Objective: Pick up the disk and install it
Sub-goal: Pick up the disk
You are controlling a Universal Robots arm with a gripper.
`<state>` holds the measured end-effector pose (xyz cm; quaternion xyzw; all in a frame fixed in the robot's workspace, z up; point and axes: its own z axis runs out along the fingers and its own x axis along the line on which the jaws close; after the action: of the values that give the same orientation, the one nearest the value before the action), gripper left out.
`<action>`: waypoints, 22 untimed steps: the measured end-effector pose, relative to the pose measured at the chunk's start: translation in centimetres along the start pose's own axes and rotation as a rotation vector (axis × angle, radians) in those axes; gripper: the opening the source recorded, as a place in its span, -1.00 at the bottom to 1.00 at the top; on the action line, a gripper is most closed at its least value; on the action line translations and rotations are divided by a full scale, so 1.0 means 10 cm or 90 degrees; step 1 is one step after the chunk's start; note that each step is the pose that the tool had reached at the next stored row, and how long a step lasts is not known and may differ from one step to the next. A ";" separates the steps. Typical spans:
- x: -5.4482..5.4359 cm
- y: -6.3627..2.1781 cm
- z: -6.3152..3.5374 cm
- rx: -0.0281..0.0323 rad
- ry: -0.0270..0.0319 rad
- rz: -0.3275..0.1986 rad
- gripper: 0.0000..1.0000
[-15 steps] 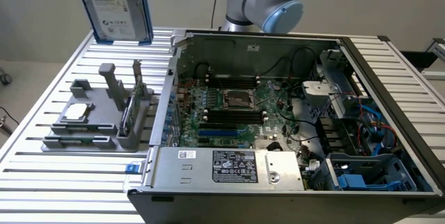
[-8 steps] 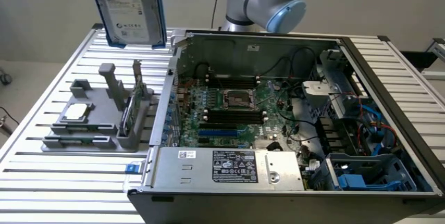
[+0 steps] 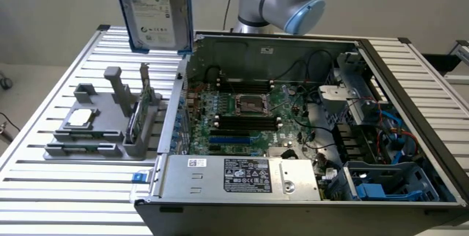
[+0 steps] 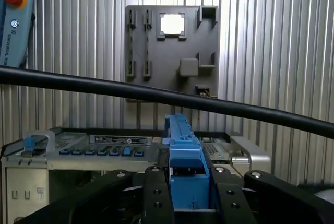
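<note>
The disk (image 3: 156, 11), a silver-grey drive with a white label in a blue carrier, hangs upright in the air at the exterior view's upper left, above the slatted table and by the far left corner of the open computer case (image 3: 293, 115). In the wrist view my gripper (image 4: 189, 185) is shut on the disk's blue carrier (image 4: 182, 145), which stands on edge between the two black fingers (image 4: 155, 192). Below and beyond the held disk lie the case's edge and the grey fixture.
A grey fixture tray (image 3: 102, 121) on the table holds a square CPU chip (image 3: 79, 117) and an upright circuit card (image 3: 139, 110). Blue drive bays (image 3: 388, 184) sit at the case's lower right. A black cable (image 4: 156, 94) crosses the wrist view. The arm's joint (image 3: 282, 0) stands behind the case.
</note>
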<state>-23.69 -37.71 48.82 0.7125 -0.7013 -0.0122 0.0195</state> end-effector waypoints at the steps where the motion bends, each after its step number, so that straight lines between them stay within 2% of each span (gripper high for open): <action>1: 0.02 -0.044 -0.007 -0.0004 0.0000 0.000 -0.35; 6: 0.11 -0.271 -0.039 -0.0027 0.0001 0.000 -0.35; 18: 0.32 -0.808 -0.113 -0.0109 -0.0001 0.000 -0.35; 22: 0.38 -0.989 -0.130 -0.0129 0.0031 0.000 -0.35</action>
<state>-13.68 -41.30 49.71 0.7122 -0.7011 -0.0176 0.0284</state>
